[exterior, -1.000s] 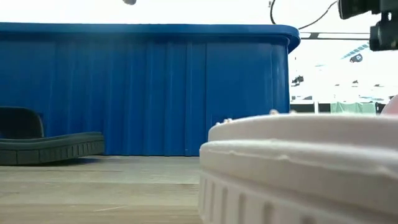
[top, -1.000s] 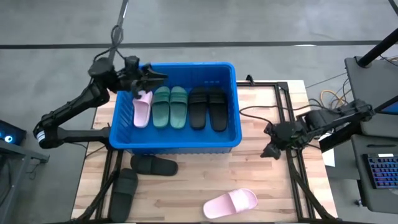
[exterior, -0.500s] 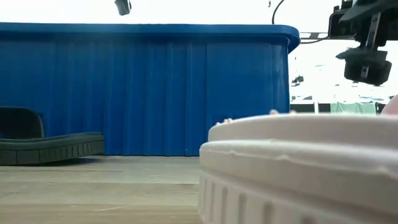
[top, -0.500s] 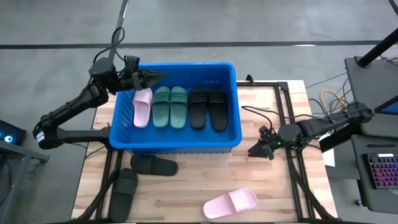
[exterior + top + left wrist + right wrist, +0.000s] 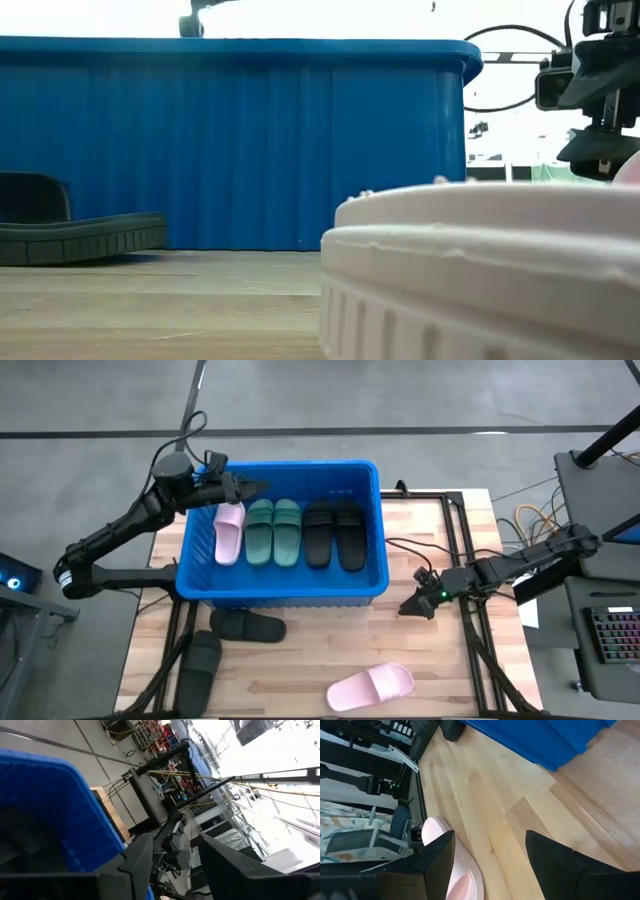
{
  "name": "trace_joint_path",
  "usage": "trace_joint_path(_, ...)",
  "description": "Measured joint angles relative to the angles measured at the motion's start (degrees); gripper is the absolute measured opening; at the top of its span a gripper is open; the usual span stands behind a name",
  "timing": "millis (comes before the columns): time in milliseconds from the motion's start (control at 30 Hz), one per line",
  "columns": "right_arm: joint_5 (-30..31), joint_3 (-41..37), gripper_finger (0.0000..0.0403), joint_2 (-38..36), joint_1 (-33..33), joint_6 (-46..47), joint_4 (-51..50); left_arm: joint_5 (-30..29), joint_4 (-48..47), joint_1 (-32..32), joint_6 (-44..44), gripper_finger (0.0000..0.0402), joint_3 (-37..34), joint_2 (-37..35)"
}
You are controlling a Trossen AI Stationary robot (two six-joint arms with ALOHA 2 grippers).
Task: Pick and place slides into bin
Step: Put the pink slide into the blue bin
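The blue bin (image 5: 283, 592) holds a pale pink slide (image 5: 228, 532), two green slides (image 5: 274, 532) and two black slides (image 5: 334, 535), all lying flat on its floor. My left gripper (image 5: 255, 487) hovers open over the bin's far left corner, holding nothing. My right gripper (image 5: 406, 606) stands open low over the table, right of the bin, pointing toward the near left. A second pink slide (image 5: 370, 685) lies sole-down near the table's front edge and also shows as the pink slide (image 5: 465, 880) in the right wrist view. Two black slides (image 5: 248, 626) (image 5: 200, 665) lie in front of the bin.
Bare wooden table (image 5: 440, 670) lies between the bin and the near pink slide. Cables (image 5: 420, 545) trail across the table's right side. In the low view the pink slide (image 5: 480, 270) fills the foreground before the bin wall (image 5: 240, 150).
My right gripper has come down toward the table and shifted a little toward the bin, its fingers tipping from pointing steeply down to slanting forward. My left gripper has rolled about its own axis while staying over the bin's far left corner.
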Motion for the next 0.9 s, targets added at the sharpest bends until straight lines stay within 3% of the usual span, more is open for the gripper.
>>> trace_joint_path(267,0.0,-0.7,0.0232,0.0,0.0,0.5,0.1,-0.5,-2.8,0.0,0.2,0.0145,-0.4,0.0)
trace_joint_path(467,0.0,-1.6,0.023,0.1,1.3,7.1,0.0,0.9,-0.4,0.0,3.9,0.0145,-0.5,0.9)
trace_joint_path(700,6.1,-2.0,0.0226,0.0,8.9,14.8,0.2,5.0,12.3,-0.1,7.6,0.0145,-0.4,2.7)
trace_joint_path(900,9.4,-1.5,0.0226,0.9,16.3,25.3,1.4,7.8,12.5,-0.1,10.7,0.0145,-0.1,2.8)
